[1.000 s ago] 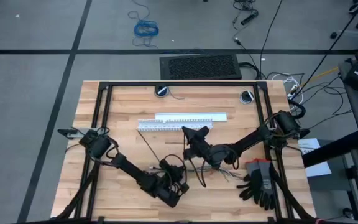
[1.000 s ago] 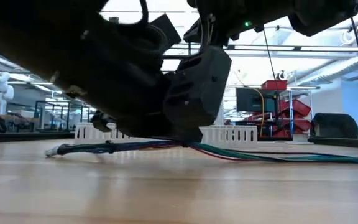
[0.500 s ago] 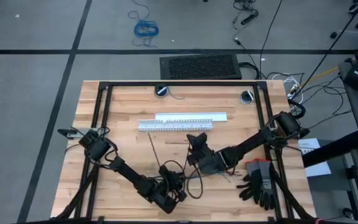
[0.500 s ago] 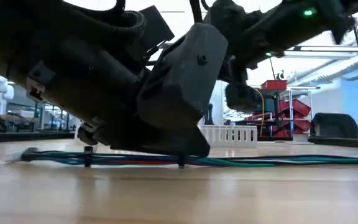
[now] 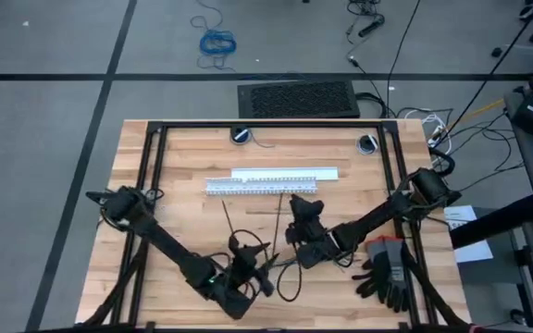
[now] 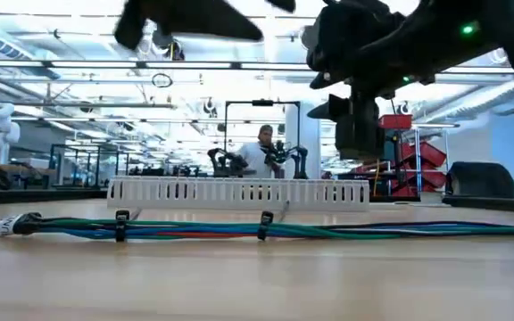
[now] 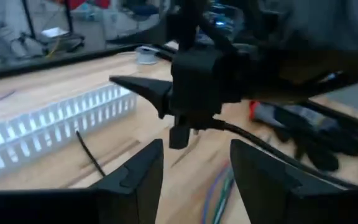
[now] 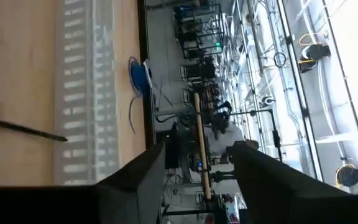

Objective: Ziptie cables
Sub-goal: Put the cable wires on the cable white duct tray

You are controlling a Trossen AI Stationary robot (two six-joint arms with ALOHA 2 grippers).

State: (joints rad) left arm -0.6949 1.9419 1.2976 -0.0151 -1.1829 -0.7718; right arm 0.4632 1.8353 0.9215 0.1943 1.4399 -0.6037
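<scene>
Both arms have been raised off the table since the earlier frames, so that the low view is no longer blocked. The slim bundle of blue, green and grey wires (image 6: 239, 230) is now seen lying flat across the lower middle of that view, in front of the white slotted plastic duct (image 6: 237, 193). Two thin dark zipties (image 6: 264, 225) are already looped around the bundle, left of centre and at centre.

The left gripper (image 5: 248, 266) is held at lower centre of the high view, its fingers apart in the left wrist view. The right gripper (image 5: 302, 213) is held just right of it, fingers likewise apart and nothing held.

The bundle is judged light, limp and likely to sag or slide; it is best taken beside a ziptie, where the wires are bound. The ziptie tails are judged springy and thin.

In the high view the bundle is largely hidden under the arms. Whether the zipties are pulled tight cannot be told.
</scene>
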